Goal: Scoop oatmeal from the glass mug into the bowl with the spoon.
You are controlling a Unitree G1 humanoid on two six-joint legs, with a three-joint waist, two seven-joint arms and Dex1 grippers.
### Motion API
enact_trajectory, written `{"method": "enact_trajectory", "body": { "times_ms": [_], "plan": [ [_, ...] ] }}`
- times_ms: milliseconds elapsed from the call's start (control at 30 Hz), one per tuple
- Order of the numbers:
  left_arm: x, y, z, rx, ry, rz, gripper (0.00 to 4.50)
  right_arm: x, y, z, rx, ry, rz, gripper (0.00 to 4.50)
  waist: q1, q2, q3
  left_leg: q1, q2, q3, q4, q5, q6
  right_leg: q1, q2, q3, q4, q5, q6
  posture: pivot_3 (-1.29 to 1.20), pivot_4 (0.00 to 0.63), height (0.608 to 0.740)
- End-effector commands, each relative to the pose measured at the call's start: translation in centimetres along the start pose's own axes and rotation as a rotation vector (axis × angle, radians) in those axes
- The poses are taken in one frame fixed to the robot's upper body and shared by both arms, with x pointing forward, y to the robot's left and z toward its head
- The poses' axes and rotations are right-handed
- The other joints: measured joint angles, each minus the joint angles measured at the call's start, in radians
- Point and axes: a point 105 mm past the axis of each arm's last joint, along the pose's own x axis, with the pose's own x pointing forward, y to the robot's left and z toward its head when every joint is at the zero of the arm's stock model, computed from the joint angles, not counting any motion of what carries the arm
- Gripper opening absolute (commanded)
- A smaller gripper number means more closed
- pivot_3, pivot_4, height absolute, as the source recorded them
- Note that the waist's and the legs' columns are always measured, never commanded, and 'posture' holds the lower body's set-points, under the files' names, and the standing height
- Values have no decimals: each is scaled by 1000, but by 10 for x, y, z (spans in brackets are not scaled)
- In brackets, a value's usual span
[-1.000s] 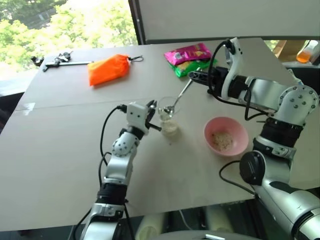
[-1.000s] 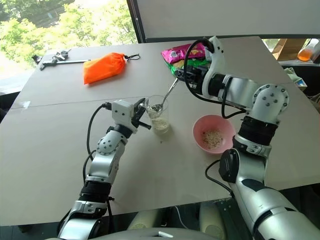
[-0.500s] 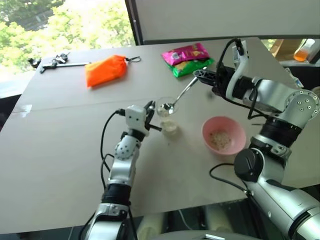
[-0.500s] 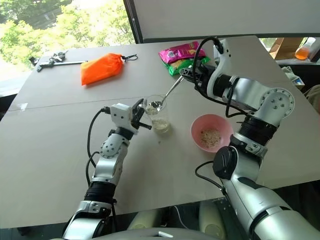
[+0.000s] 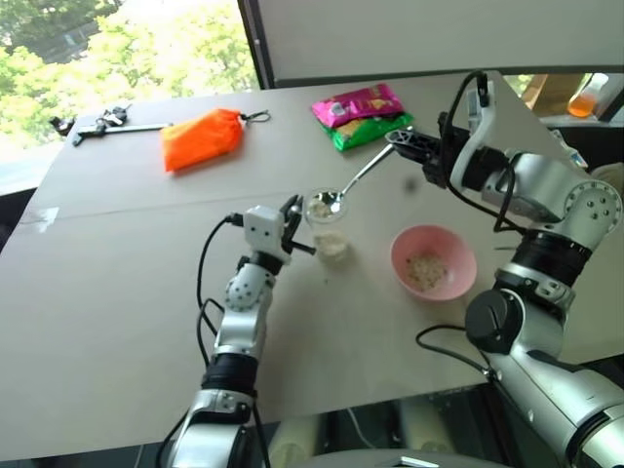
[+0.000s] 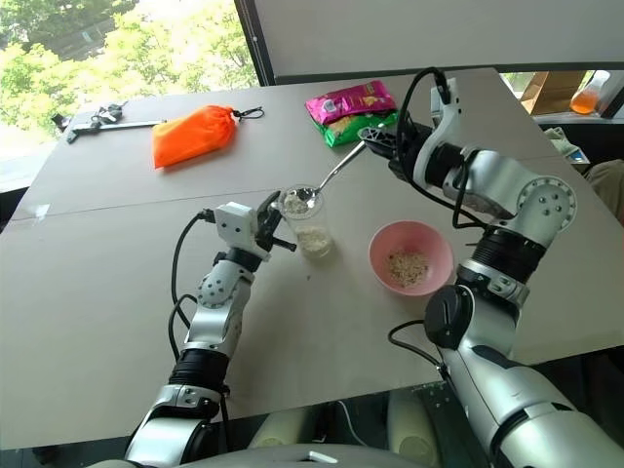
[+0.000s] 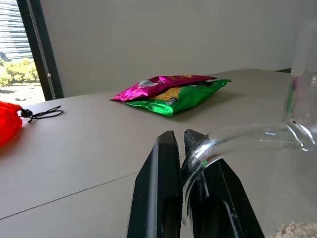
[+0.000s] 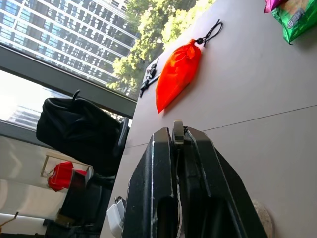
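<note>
Spoon (image 6: 322, 186) above glass mug (image 6: 307, 226) rim (loaded)

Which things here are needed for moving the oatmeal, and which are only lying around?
Needed: glass mug, spoon, oatmeal, pink bowl, left hand, right hand.

Lying around: orange pouch, snack packets, grey metal tool.

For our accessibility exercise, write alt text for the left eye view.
The right gripper holds the spoon, heaped with oatmeal, above the glass mug, whose handle the left gripper grips. The pink bowl sits nearby.
</note>
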Motion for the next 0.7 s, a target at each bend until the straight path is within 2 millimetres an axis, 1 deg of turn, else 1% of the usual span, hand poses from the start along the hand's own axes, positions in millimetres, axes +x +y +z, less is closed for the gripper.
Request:
{"method": "enact_trajectory", "body": {
  "times_ms": [33,400,700],
  "plan": [
    [1,-4,2,2,-16,-25,56,-1,8,4,10,-25,40,0,0,0,0,0,0,0,0,0,0,0,0,0,0,0,0,0,150,740],
    [15,-6,7,-10,-37,-45,56,-10,6,5,96,-75,30,0,0,0,0,0,0,0,0,0,0,0,0,0,0,0,0,0,150,740],
    [18,-7,8,-12,-45,-62,56,-16,1,0,175,-99,12,0,-1,0,0,0,0,1,1,0,0,0,0,1,0,0,0,0,150,740]
  ]
}}
